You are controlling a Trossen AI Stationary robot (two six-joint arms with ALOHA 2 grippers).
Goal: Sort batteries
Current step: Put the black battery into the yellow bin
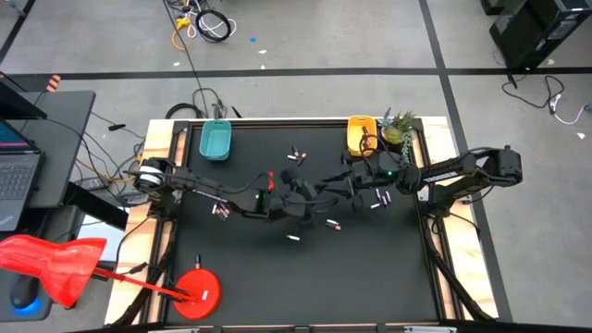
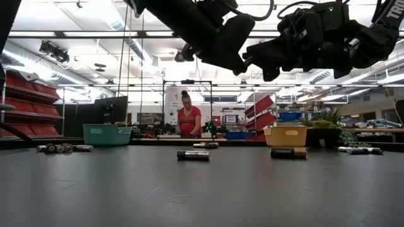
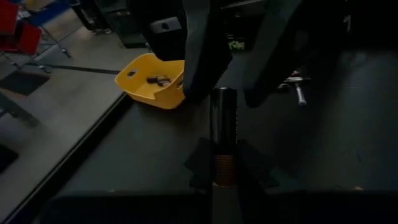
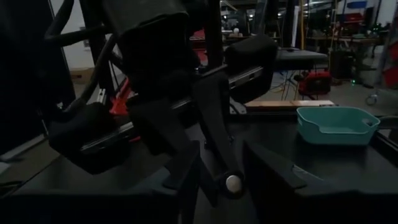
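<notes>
High over the middle of the table, my left gripper (image 3: 225,173) is shut on a dark battery (image 3: 224,124) with a copper-coloured end. My right gripper (image 4: 222,182) faces it from the table's right and is open. Its fingers (image 3: 202,68) stand on either side of the battery's free end (image 4: 233,183), with a gap on both sides. Both grippers meet near the table's middle (image 1: 328,190). Loose batteries (image 1: 296,153) (image 2: 192,155) lie on their sides on the black table top. The yellow tray (image 3: 152,84) holds two or three dark batteries. My left gripper pinches the battery between its two fingers at the copper-coloured end (image 3: 224,167). The fingers come from the table's left, slanting a little downward, and lie along the battery. The dark end sticks out ahead of the fingers, and the battery is lifted clear of the table.
A teal tray (image 1: 215,141) stands at the far left and a yellow tray (image 1: 361,134) at the far right beside a small plant (image 1: 398,129). More batteries (image 1: 333,224) (image 1: 220,210) lie under and around the arms. A person (image 2: 188,120) stands in the room behind.
</notes>
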